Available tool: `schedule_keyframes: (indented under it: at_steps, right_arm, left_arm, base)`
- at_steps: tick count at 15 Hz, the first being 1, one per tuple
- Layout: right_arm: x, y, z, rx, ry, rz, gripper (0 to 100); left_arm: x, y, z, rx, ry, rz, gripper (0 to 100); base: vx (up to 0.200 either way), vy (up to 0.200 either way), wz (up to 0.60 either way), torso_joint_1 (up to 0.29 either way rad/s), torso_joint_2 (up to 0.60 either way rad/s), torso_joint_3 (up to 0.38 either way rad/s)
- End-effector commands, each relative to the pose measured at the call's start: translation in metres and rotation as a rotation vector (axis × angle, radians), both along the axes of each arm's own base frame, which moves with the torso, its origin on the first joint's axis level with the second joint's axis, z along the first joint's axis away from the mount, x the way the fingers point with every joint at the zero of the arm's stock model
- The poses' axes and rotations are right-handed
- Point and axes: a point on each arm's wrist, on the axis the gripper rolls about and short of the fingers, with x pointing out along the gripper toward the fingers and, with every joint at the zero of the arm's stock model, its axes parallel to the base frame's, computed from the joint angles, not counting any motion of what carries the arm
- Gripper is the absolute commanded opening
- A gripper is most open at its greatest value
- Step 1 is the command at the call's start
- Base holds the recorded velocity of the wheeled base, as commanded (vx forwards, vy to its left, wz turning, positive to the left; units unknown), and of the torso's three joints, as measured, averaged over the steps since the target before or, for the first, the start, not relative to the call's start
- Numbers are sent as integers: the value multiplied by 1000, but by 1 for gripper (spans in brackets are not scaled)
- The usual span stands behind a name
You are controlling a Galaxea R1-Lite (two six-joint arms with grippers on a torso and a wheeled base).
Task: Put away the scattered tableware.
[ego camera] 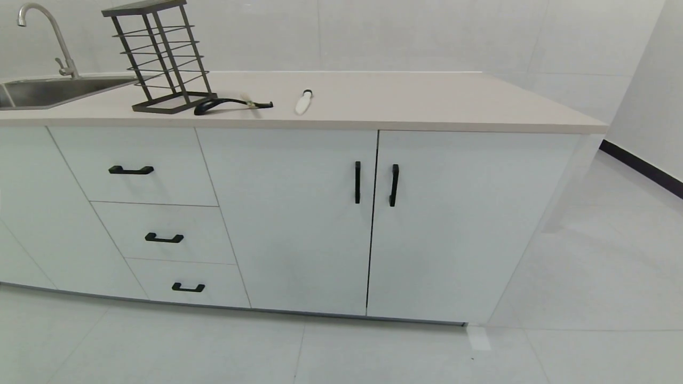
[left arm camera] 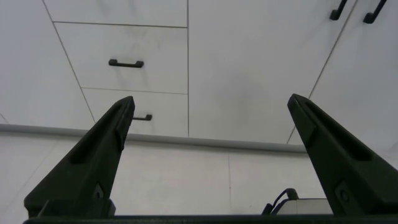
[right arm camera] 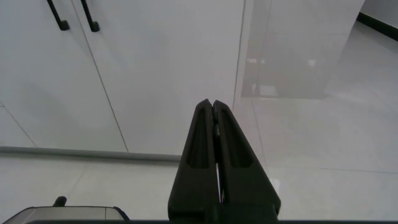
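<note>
Black curved utensil (ego camera: pixel 233 103) and white-handled utensil (ego camera: pixel 303 101) lie on beige countertop (ego camera: pixel 427 101), upper centre-left of frame, well apart from left gripper (left arm camera: pixel 211 102), jaws spread wide, and right gripper (right arm camera: pixel 212 104), jaws pressed together.

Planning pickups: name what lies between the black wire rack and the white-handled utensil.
A black curved utensil lies there, shown in the head view.

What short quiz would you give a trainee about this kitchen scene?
1. True or false: the right end effector is shut.
2. Which lies nearest the wire rack on the countertop? A: black-handled utensil; B: plate; C: cup.
3. Fill in: the cabinet has ___ drawers.
Key: 1 true; 2 A; 3 three.
</note>
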Motion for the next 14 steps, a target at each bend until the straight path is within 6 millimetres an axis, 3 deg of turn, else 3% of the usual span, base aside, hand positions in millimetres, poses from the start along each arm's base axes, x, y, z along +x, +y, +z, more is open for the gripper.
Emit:
schedule_keyframes:
  at_steps: [1,11,14]
  right_arm:
    - [0,0,0,0,2,2,0]
    - [0,0,0,0,2,2,0]
    - [0,0,0,0,2,2,0]
  left_arm:
    - [0,0,0,0,0,1,100]
    - [0,0,0,-1,0,1,100]
    - [0,0,0,-3,0,1,100]
  base:
    - [0,200,0,2,2,-2]
    - [0,200,0,2,3,2]
    - [200,133,0,2,2,4]
